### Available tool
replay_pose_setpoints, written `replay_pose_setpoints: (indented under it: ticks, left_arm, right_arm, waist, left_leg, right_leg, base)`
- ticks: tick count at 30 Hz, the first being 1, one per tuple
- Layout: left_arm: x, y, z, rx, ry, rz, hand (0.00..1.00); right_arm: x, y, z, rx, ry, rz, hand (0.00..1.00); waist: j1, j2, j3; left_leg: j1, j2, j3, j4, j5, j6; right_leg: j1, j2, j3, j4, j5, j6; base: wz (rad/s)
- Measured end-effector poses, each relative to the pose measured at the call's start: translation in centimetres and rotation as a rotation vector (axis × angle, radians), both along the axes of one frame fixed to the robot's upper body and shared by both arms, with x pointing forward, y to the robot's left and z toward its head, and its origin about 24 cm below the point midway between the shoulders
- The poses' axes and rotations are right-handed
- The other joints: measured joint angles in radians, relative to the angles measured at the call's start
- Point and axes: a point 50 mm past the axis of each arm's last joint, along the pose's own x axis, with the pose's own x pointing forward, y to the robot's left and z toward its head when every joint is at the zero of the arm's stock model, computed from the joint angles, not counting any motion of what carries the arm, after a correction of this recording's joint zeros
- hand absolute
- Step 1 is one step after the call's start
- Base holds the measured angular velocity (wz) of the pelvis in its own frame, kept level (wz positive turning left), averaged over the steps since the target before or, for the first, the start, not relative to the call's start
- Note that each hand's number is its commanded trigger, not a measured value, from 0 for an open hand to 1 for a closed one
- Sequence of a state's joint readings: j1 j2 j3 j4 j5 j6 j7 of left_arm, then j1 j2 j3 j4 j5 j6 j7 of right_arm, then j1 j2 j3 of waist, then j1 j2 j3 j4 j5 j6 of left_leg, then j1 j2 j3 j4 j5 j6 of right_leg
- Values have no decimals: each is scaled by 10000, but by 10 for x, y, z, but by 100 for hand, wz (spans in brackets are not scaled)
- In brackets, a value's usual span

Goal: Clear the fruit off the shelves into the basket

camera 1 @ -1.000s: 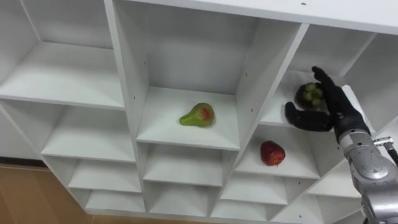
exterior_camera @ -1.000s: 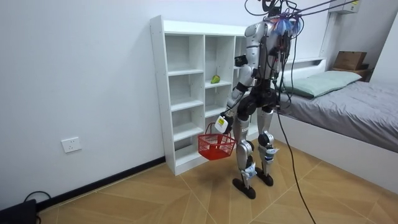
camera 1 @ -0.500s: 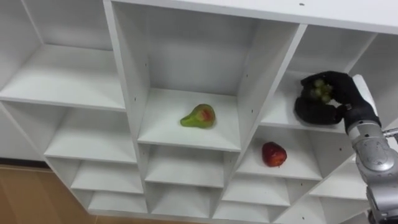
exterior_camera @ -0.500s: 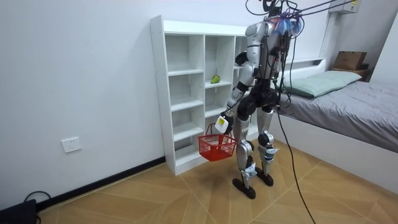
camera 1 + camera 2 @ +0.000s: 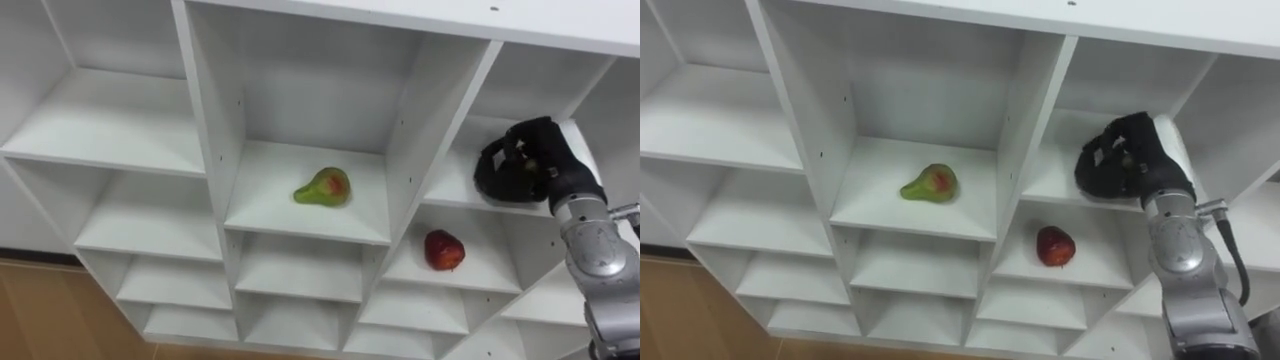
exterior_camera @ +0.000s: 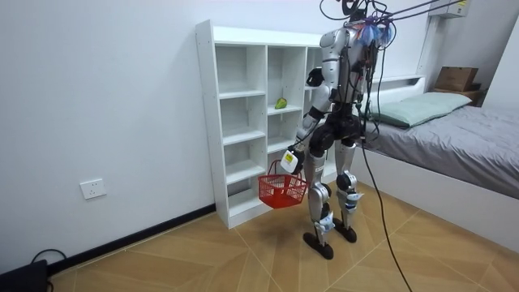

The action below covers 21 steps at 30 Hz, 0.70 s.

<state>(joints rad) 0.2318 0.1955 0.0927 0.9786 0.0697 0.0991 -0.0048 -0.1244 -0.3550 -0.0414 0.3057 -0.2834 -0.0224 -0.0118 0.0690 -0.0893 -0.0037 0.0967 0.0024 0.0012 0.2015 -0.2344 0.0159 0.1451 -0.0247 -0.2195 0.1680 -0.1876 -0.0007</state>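
Right hand (image 5: 528,172) in the upper right compartment of the white closet (image 5: 205,130), fingers curled round a greenish fruit (image 5: 522,163), which sits just above the compartment's shelf board. Likely failure: the hold appears to come from above and the side with little support under the fruit, so drawing it out could let it slip, fall to the shelf below or to the floor, and miss the red basket (image 6: 282,189), which hangs low by its handle from the left hand (image 6: 290,159), well apart from the raised arm. The knuckles could also catch the compartment's divider on the way out. The held fruit is dull green and dark, almost wholly hidden by the fingers, so its kind cannot be told. A green pear (image 5: 322,187) with a red blush lies on its side in the middle compartment; a red apple (image 5: 443,250) rests one shelf below the hand.
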Motion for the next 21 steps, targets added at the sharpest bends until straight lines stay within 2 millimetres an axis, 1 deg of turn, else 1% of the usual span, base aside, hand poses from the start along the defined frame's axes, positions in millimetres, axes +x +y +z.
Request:
replay_pose_setpoints:
  ticks: [2, 5, 8, 12, 13, 15, 17, 18, 20, 21]
  left_arm:
    - [3, 0, 1, 7, -210, -59, 100]
    - [6, -1, 1, 17, -349, -96, 100]
    - [5, -3, 0, -77, -427, 58, 100]
    - [2, -2, -1, 32, -274, 72, 100]
    - [1, -2, -1, 40, -230, 83, 100]
    - [-3, -2, -1, 104, -139, 121, 100]
    - [-3, -2, -1, 144, -119, 83, 100]
    - [-2, -3, -1, 148, -119, 54, 100]
    - [0, -4, -1, 200, -184, 72, 100]
    - [0, -4, -2, 216, -190, 87, 100]
  right_arm:
    - [-4, 4, 1, -373, -56, 193, 100]
    - [-7, 12, 2, -487, -159, 484, 100]
    - [-13, 19, 5, -50, -192, 805, 100]
    - [-21, 24, 9, 601, -158, 1134, 100]
    - [-27, 26, 10, 963, -162, 1216, 100]
    - [-37, 33, 7, 2484, -184, 1379, 100]
    - [-40, 33, 3, 3700, -170, 1301, 100]
    - [-41, 34, 3, 4033, -141, 1319, 100]
    - [-48, 41, -4, 5565, 161, 1847, 100]
    - [-49, 44, -5, 5943, 218, 2022, 100]
  waist:
    - [-6, 4, -2]
    - [-44, 35, -14]
    - [-64, 123, -27]
    - [-101, 213, -12]
    - [-90, 240, -10]
    - [-102, 283, -4]
    - [-119, 305, -5]
    - [-128, 314, -5]
    - [-146, 321, -3]
    - [-151, 323, -5]
  left_leg:
    - [0, 3, 6, -2, 0, 0]
    - [4, 7, 42, -2, 0, 0]
    - [31, 9, 184, -12, 0, 0]
    - [31, 8, 203, -13, 0, 0]
    - [30, 12, 204, -29, 0, 0]
    - [36, 37, 224, -22, 1, -3]
    - [36, 45, 263, 4, 1, -5]
    - [34, 46, 262, 4, 0, -5]
    - [32, 44, 301, -15, 0, -6]
    - [32, 44, 301, -13, 1, -7]
  right_leg:
    - [0, 6, 32, 2, 0, 0]
    - [-13, 6, 67, 5, 0, 0]
    - [-6, 13, 165, -1, 0, 0]
    - [-16, 13, 159, -9, 0, 0]
    - [-29, 21, 184, -10, 0, 0]
    - [-33, 43, 228, -13, 0, 0]
    - [-36, 44, 258, -10, 0, -1]
    - [-43, 43, 259, -10, 0, -1]
    - [-72, 48, 261, 5, 2, -3]
    - [-74, 51, 278, 9, 4, -7]
  base:
    - [0]
    - [-3]
    - [-6]
    - [-3]
    - [0]
    - [-2]
    - [-5]
    - [-4]
    - [-5]
    - [-7]
